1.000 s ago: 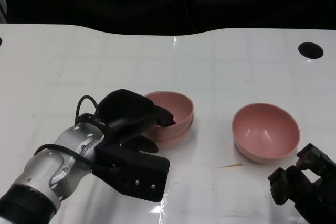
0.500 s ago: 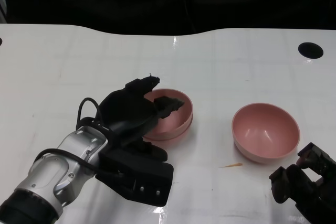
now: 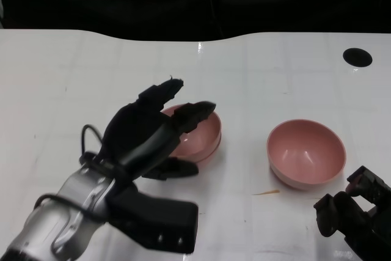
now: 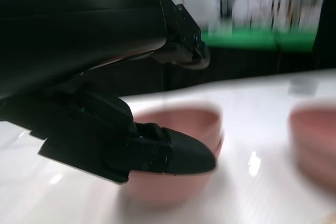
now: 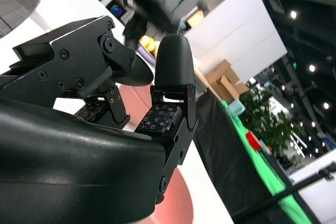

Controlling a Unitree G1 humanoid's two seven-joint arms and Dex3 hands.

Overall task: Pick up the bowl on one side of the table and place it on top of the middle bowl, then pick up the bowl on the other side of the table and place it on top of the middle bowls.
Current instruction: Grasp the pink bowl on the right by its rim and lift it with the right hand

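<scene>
Head view. Two nested pink bowls, the stack (image 3: 194,136), sit at mid-desk on the white desk (image 3: 275,71). The left hand (image 3: 143,136) is raised just over the stack's near-left rim with its fingers (image 3: 197,112) spread wide and nothing in them; one fingertip overlaps the stack's far-right rim in the picture, and whether it touches cannot be told. The lowest finger is well above the desk just in front of the stack. The silver left forearm (image 3: 67,221) enters from the lower-left corner.

A single pink bowl (image 3: 306,153) stands upright on the right side, well apart from the stack, with bare desk between them. A thin tan sliver (image 3: 267,193) lies on the desk just in front of this bowl's left edge. The right hand (image 3: 354,215) is raised at the lower-right corner, just in front of the bowl and not touching it; its fingers are bent inward but parted, and they hold nothing.

The desk's far edge runs in a shallow curve against a dark background. A dark round hole (image 3: 357,57) lies near the far-right edge.

Left wrist view: blurred; the stack (image 4: 184,150) lies beyond the left hand's fingers (image 4: 178,153), and the single bowl (image 4: 314,142) is at the frame's edge.

Right wrist view: the right hand's fingers (image 5: 173,69) stand apart, with pink bowl surface (image 5: 176,203) beyond them.
</scene>
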